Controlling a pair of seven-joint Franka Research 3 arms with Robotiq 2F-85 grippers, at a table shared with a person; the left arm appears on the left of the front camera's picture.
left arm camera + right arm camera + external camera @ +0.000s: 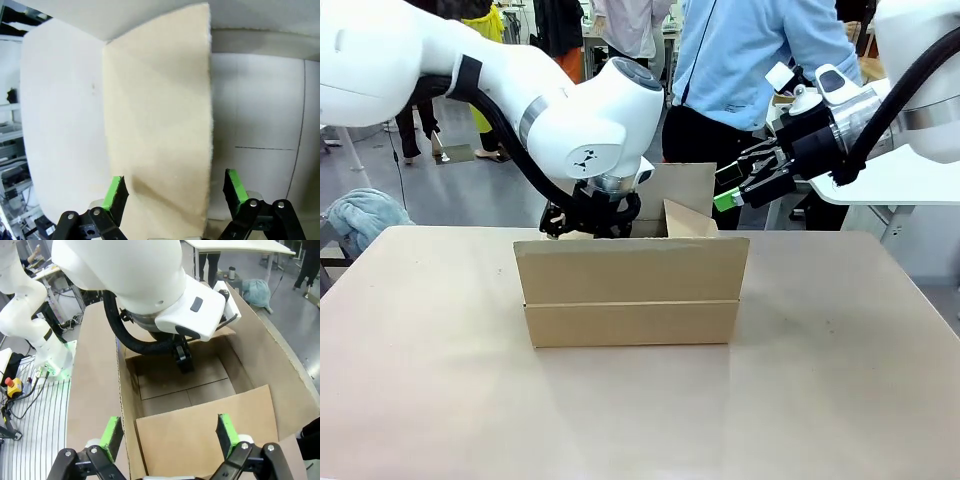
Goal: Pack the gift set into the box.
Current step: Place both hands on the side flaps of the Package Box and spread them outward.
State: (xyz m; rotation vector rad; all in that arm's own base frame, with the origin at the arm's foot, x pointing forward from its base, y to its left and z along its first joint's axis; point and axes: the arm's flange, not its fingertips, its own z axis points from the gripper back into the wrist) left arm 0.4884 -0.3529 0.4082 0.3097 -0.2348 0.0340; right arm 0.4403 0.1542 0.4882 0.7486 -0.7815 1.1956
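The left end effector (175, 189), wide open and empty, straddles a flap (155, 125) of the box (630, 300); descending may crease it.

box (630, 300) plain brown – table (420, 380) beige – finger pads (111, 434) green

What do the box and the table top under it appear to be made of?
The box: brown cardboard, matte, judging by its creased fold line, raised flaps and raw cut edges. The table top: a smooth beige sheet with a dull sheen, probably laminate or coated board; the pictures leave that open.
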